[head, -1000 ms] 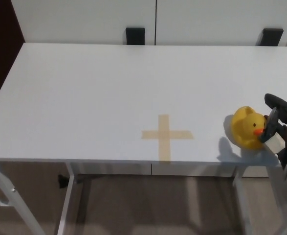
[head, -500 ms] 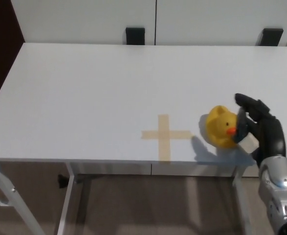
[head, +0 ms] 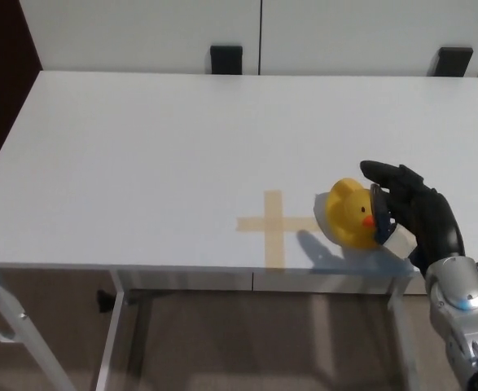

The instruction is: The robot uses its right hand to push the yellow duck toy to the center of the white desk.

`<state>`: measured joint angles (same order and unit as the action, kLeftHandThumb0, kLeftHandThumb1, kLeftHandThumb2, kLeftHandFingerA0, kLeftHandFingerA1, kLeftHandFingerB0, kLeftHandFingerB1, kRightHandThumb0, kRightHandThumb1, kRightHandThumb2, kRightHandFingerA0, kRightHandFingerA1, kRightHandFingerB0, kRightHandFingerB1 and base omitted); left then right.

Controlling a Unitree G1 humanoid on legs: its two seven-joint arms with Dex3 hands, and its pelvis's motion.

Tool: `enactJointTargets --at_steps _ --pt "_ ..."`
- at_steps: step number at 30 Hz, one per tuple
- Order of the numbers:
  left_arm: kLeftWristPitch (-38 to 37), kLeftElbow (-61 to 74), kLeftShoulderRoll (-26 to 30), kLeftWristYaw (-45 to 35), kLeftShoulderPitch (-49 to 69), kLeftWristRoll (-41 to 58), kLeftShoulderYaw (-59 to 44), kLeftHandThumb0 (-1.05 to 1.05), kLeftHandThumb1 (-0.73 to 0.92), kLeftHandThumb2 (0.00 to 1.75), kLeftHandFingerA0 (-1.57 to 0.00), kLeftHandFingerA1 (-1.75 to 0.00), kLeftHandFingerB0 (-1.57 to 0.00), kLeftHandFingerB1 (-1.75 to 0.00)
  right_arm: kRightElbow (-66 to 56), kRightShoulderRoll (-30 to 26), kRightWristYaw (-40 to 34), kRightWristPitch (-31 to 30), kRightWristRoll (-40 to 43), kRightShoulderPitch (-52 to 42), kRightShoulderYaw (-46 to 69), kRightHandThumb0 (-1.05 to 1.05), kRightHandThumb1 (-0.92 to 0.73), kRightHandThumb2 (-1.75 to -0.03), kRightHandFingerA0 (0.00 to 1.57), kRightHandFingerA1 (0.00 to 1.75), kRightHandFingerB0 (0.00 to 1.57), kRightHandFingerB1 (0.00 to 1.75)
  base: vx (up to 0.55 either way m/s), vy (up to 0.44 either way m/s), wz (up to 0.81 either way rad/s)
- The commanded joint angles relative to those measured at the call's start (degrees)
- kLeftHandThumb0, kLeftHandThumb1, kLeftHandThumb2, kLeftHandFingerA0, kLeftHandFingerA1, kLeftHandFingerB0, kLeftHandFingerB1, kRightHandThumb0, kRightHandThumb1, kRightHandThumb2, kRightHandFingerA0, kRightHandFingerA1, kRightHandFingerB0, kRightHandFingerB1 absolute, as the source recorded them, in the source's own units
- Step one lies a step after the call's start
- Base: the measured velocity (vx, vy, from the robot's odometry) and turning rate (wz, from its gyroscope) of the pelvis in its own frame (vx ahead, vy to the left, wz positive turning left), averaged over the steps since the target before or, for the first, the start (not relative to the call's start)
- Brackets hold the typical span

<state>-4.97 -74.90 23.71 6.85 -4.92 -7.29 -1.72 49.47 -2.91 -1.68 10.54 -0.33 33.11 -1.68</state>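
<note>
white desk (head: 141, 155): right hand (head: 407, 213) has pushed duck (head: 351, 213) nearer tape cross (head: 273, 225).

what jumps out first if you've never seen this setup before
The bright yellow duck toy stands out against the white desk, sitting near the front edge, right of centre. The black right hand presses against the duck's right side, fingers spread and holding nothing. Just left of the duck, a tan tape cross marks the desk near its front edge; the duck has reached the tip of the cross's right arm.
</note>
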Motion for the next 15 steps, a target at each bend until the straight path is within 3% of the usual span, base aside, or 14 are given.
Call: enactJointTargets --at_steps 1,9,10,14,15 --pt "-1.89 -0.36 0.72 0.64 -0.01 -1.31 0.41 -0.13 0.7 0.64 -0.9 -0.62 -0.88 -0.55 0.96 0.26 2.63 -3.21 -1.61 -1.73 -1.56 -0.86 -0.92 -0.75 0.35 0.5 0.35 0.42 0.0 0.0 0.0" --pt "-2.27 -0.02 0.4 0.65 0.47 -0.9 -0.14 -0.11 0.67 0.68 -0.89 -0.68 -0.89 -0.57 -0.14 4.04 0.23 -3.98 -1.92 -1.61 -2.58 -0.93 -0.92 -0.79 0.28 0.48 0.26 0.37 0.0 0.0 0.0" --pt "-2.16 -0.06 0.46 0.54 0.49 -0.79 -0.25 -0.11 0.66 0.67 -0.89 -0.65 -0.9 -0.58 -0.21 4.92 -0.4 -4.26 -1.84 -1.39 -2.62 -0.97 -0.8 -0.99 0.19 0.5 0.25 0.43 0.0 0.0 0.0" --pt "-2.4 -0.09 0.58 0.16 0.47 -0.62 -0.56 -0.12 0.66 0.66 -0.89 -0.65 -0.9 -0.59 -0.52 6.28 -1.59 -5.01 -1.93 -1.04 -2.52 -0.98 -0.81 -0.96 0.2 0.49 0.24 0.41 0.0 0.0 0.0" --pt "-2.56 -0.02 0.56 0.19 0.5 -0.75 -0.46 -0.11 0.67 0.69 -0.88 -0.64 -0.88 -0.6 -0.47 6.82 -1.92 -4.92 -1.76 -0.94 -2.32 -0.92 -0.92 -0.81 0.16 0.45 0.26 0.38 0.0 0.0 0.0"
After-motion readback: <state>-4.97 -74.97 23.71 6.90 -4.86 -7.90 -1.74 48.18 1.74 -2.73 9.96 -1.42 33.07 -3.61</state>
